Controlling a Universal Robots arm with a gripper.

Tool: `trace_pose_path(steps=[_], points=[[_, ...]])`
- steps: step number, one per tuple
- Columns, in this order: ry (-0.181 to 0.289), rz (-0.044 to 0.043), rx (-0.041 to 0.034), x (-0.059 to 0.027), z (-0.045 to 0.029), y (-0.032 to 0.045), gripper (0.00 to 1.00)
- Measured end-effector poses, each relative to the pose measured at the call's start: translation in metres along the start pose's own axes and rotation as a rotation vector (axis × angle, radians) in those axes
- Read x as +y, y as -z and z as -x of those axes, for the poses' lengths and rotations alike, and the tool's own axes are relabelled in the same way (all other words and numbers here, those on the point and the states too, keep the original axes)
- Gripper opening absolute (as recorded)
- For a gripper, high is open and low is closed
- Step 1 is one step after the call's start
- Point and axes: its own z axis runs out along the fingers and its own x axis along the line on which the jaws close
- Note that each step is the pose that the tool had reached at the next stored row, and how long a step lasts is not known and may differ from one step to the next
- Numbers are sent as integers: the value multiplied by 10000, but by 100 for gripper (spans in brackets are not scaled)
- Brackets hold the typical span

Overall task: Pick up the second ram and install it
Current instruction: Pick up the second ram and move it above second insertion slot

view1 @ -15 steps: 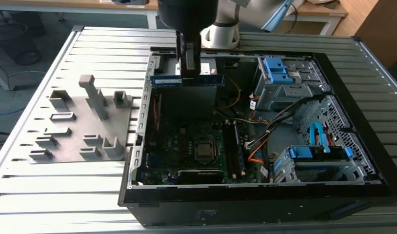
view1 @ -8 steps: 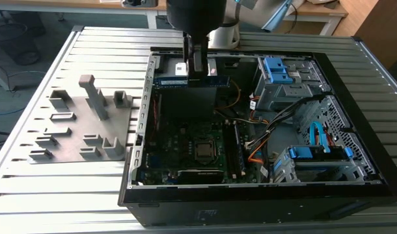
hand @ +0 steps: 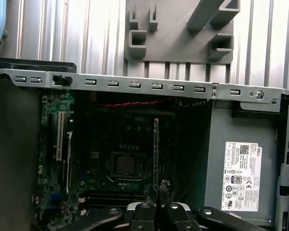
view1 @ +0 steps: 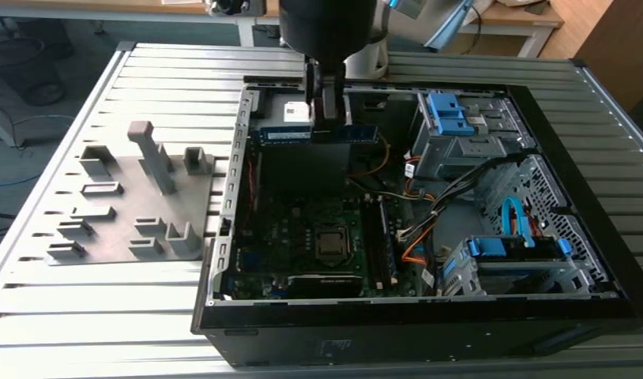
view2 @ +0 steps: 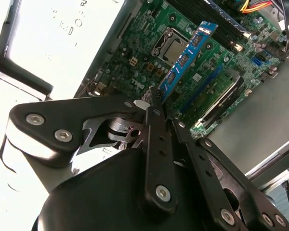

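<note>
The second ram (view1: 316,134) is a slim blue-green strip with black chips, and my gripper (view1: 327,117) is shut on its middle. It hangs level above the far part of the open computer case (view1: 232,197). In the second wrist view the ram (view2: 185,60) sticks out from my shut gripper (view2: 156,98) over the green motherboard (view2: 149,33). In the first wrist view the ram (hand: 156,149) shows edge-on above the board, beside the processor socket (hand: 124,164), with my gripper (hand: 162,191) clamped on it. The long memory slots (view1: 385,237) lie nearer the case's front.
A grey fixture plate (view1: 132,197) with upright holders lies on the slatted table at the exterior view's left. Inside the case are blue drive cages (view1: 453,114), bundled cables (view1: 448,197), the processor socket (view1: 330,243) and a power supply (hand: 241,168).
</note>
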Motion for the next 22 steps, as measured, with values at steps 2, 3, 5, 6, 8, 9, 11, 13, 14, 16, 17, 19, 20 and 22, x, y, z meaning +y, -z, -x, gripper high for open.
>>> trace_pose_path(steps=[2, 3, 5, 6, 8, 9, 11, 13, 14, 16, 17, 19, 20, 22], points=[[0, 0, 0, -19, -2, -13, 14], [0, 0, 0, -29, -2, -20, 14], [0, 0, 0, -49, -4, -31, 14], [0, 0, 0, -58, -4, -36, 14], [0, 0, 0, -75, -6, -46, 14], [0, 0, 0, -83, -6, -51, 14], [1, 0, 0, -98, -7, -60, 14], [0, 0, 0, -112, -9, -69, 14], [0, 0, -1, -119, -9, -73, 14], [0, 0, 0, -135, -10, -81, 14], [0, 0, 0, -142, -11, -85, 14], [0, 0, 0, -158, -12, -93, 14], [0, 0, 0, -166, -12, -97, 14], [0, 0, -1, -181, -13, -105, 14]])
